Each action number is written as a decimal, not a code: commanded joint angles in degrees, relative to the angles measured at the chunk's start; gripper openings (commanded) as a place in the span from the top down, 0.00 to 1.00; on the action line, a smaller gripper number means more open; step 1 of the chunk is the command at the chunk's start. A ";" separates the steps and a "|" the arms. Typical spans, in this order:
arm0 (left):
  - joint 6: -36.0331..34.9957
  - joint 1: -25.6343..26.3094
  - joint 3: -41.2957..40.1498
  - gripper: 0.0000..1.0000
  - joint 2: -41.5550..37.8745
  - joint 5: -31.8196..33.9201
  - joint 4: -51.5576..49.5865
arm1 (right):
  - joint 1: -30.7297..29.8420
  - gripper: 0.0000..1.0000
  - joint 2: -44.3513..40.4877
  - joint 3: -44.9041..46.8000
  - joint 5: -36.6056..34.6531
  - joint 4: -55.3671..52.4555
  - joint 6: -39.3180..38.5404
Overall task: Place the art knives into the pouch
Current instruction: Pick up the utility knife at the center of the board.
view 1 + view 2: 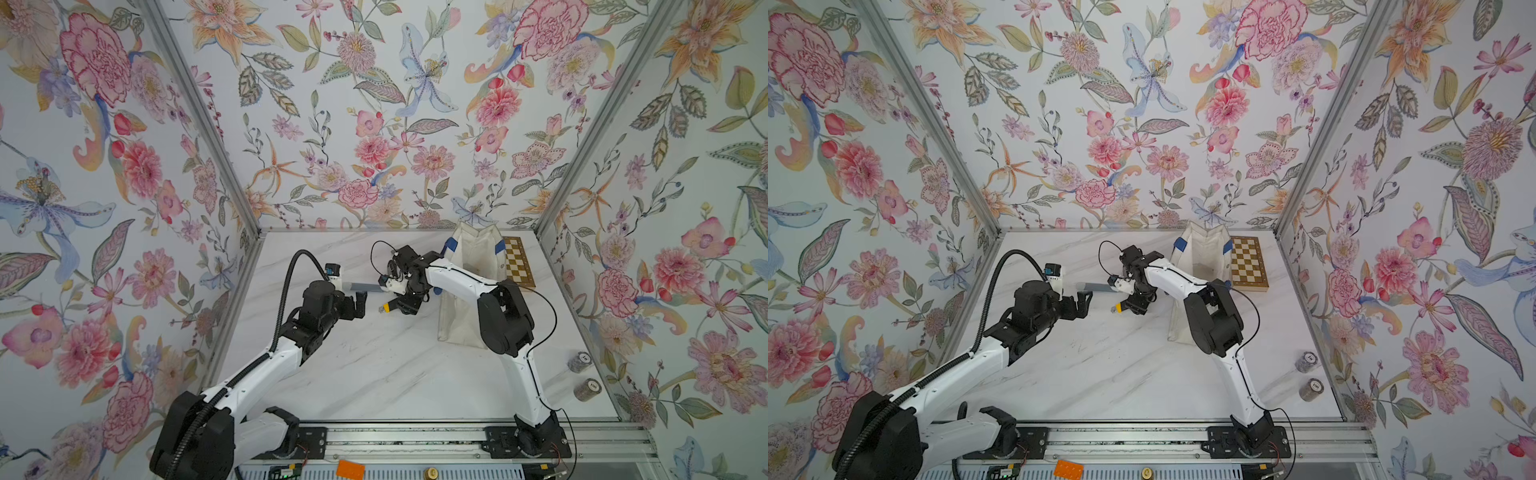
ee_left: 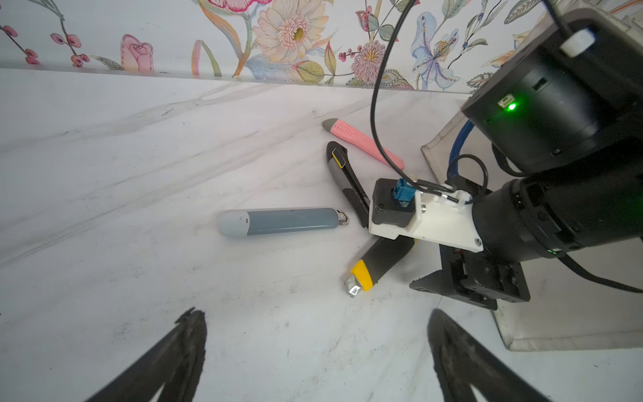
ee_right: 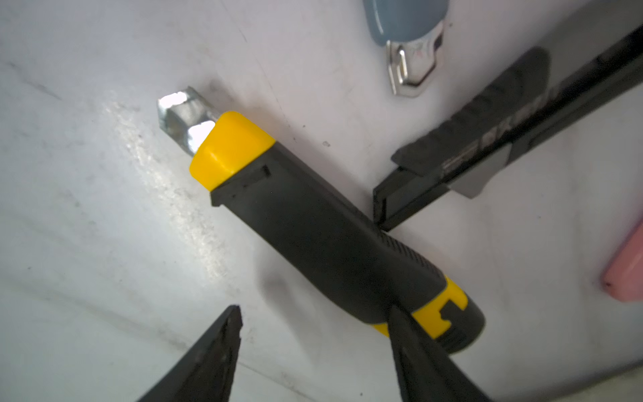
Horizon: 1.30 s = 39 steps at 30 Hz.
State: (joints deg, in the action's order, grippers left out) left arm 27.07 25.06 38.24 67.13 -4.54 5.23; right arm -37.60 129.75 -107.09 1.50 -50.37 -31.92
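Right gripper point(image 3: 315, 309) has its jaws part-way apart, one black finger point(image 3: 417, 348) at the tail of the black-handled art knife with yellow collar point(image 3: 313, 226), which lies flat on the white marble-patterned table point(image 1: 374, 374), the other finger clear of it, so nothing is held. Left gripper point(image 2: 315, 313) hovers near, jaws spread wide and empty, facing a grey-blue cutter point(image 2: 288, 221), a black-and-grey cutter point(image 2: 344, 177) and a pink cutter point(image 2: 362, 142) beyond. To the right, the white canvas pouch with blue strap handles point(image 1: 473, 257) sits apart from the knife, just beside a wooden chequered board point(image 1: 517, 262).
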 commanded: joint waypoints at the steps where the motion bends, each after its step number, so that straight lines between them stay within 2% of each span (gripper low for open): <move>1: 0.36 -0.54 -0.53 0.01 -0.50 -1.28 0.76 | -0.12 0.29 1.38 -1.09 0.54 -1.61 -0.51; 6: 0.34 -0.54 -1.49 0.01 -2.11 -1.37 1.77 | -0.19 0.27 0.44 -0.67 -4.75 0.37 -4.73; 10: 0.61 -0.54 -2.46 0.01 -3.02 -1.70 2.59 | 0.15 0.26 0.26 0.07 -6.33 2.75 -6.14; 16: 0.68 -0.54 -3.17 0.00 -3.46 -1.84 3.20 | 0.23 0.24 -2.27 6.52 -4.97 12.12 -6.96; 29: 0.96 -0.54 -1.11 0.01 1.07 -4.00 3.16 | 3.66 0.24 -0.48 6.48 0.25 12.22 -7.56; 36: 1.89 -0.52 -0.40 0.01 2.65 -4.78 3.45 | 3.16 0.29 -0.25 8.10 2.98 8.71 -7.96; 39: 2.37 -0.54 -0.88 0.01 2.31 -4.78 4.15 | 2.82 0.30 -0.29 8.91 1.79 8.73 -7.09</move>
State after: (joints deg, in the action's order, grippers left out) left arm 28.23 25.06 36.18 69.65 -8.64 7.84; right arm -34.06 128.64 -100.68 2.59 -37.85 -39.20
